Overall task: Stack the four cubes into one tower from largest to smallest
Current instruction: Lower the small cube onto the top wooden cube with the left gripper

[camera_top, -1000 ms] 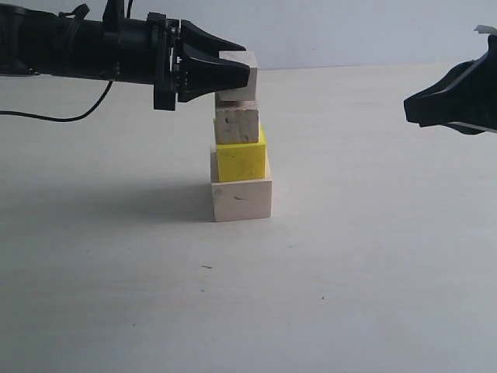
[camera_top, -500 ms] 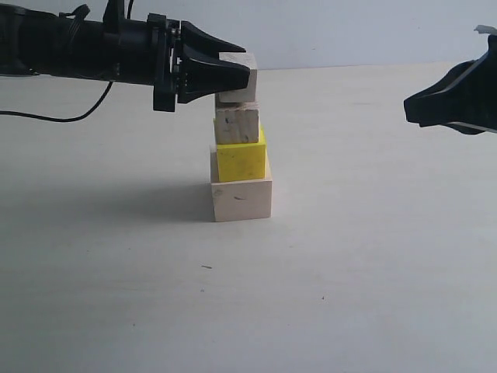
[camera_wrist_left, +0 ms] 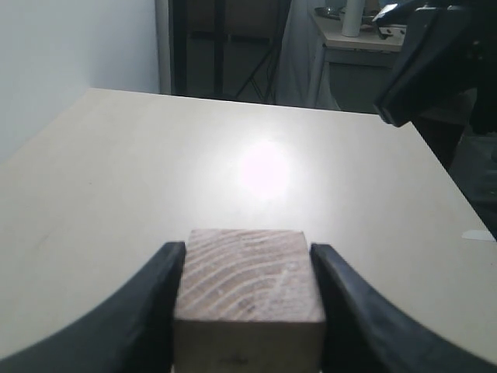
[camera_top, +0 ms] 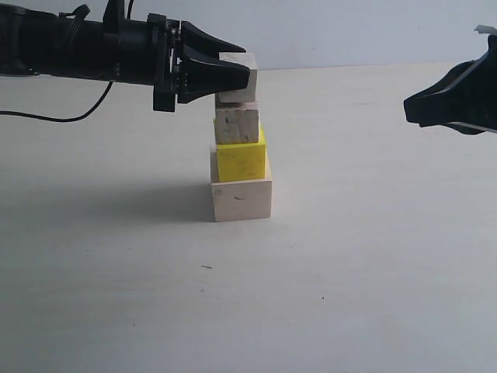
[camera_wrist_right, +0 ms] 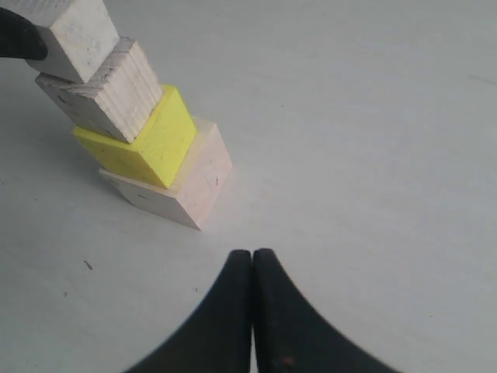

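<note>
Nothing is shifting since a second ago: the left gripper [camera_top: 233, 78] is still clamping the smallest cube [camera_wrist_left: 248, 287] at the tower's top, over the third cube [camera_top: 237, 124], yellow cube [camera_top: 241, 162] and large cube [camera_top: 241, 200]. Only the release is remaining. The right gripper [camera_wrist_right: 252, 260] is idling shut and empty, well apart.

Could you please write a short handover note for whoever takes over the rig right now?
Left gripper: shut on the top small cube, atop the tower.
Right gripper: shut, empty, off to the side.
Below: large wooden cube on the table, yellow cube on it, second small cube above.
Done: three cubes stacked.
Left: release the top cube and withdraw; whether it already rests flat is unclear.
</note>
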Robot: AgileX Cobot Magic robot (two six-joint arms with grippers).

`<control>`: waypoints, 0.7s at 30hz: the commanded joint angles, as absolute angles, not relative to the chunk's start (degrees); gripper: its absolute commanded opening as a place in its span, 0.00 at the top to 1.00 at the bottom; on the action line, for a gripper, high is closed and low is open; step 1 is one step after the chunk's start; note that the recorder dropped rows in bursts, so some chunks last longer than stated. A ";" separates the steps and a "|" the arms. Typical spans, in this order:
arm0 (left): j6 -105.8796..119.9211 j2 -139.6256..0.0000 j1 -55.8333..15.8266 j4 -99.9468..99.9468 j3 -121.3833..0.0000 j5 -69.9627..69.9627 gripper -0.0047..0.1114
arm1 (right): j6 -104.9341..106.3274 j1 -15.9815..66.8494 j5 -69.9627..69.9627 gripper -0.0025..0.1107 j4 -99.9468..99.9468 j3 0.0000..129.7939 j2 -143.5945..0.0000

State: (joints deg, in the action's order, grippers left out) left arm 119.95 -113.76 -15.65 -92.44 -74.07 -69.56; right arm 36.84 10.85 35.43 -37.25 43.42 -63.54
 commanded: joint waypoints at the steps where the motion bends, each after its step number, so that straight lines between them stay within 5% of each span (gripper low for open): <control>1: 119.98 -113.57 -15.93 -93.23 -74.33 -69.96 0.96 | 37.47 10.67 35.08 0.98 -37.30 43.18 -63.42; 21: 119.98 -113.57 -15.93 -92.25 -74.33 -69.96 0.96 | 37.47 10.67 35.08 0.98 -37.57 43.18 -63.42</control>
State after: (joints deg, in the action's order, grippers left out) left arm 119.95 -113.76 -15.65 -91.56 -74.07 -69.56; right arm 36.84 10.85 35.43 -37.47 43.42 -63.54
